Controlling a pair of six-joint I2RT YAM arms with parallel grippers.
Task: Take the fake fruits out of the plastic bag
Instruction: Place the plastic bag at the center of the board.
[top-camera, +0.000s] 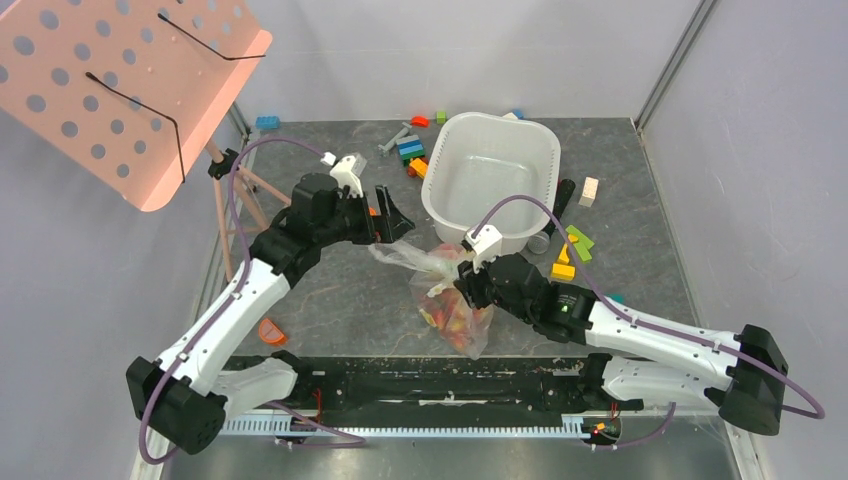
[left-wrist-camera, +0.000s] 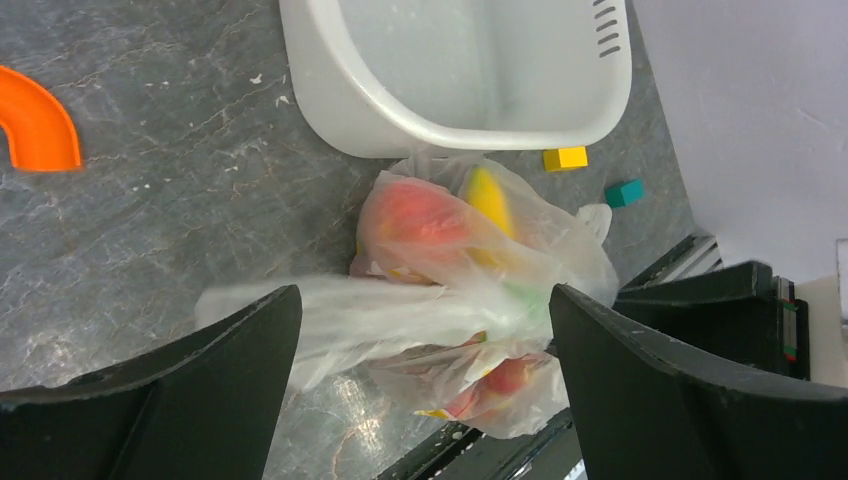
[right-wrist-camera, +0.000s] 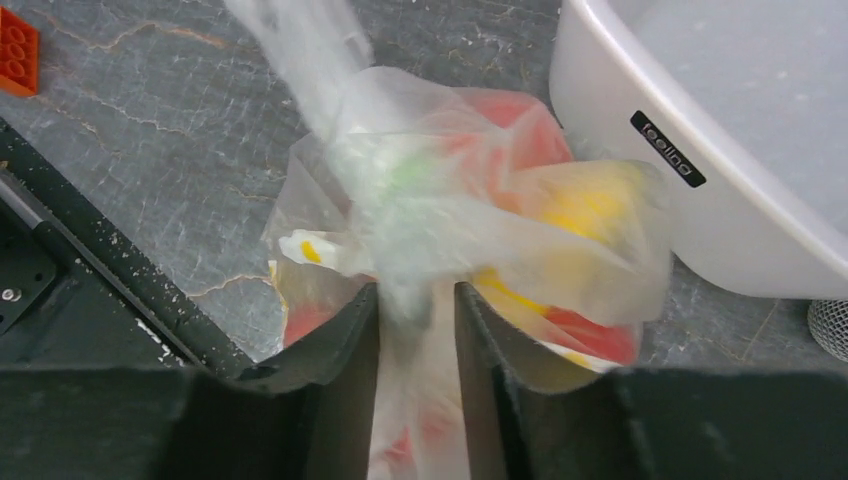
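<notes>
The clear crinkly plastic bag (top-camera: 455, 305) lies on the grey marbled desk (top-camera: 330, 290) at the centre of the top view, just below the white rigid basin (top-camera: 432, 200), with the glossy red and yellow fake fruits (right-wrist-camera: 585, 205) inside it. The left end effector (left-wrist-camera: 425, 315) is released, jaws spread wide either side of a stretched strip of film. The right end effector (right-wrist-camera: 417, 300) has film in the narrow gap between its jaws; whether it pinches cannot be told

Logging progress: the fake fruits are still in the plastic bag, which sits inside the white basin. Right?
No. The plastic bag, fake fruits still in it, lies on the table beside the white basin; the top external view shows this.
</notes>
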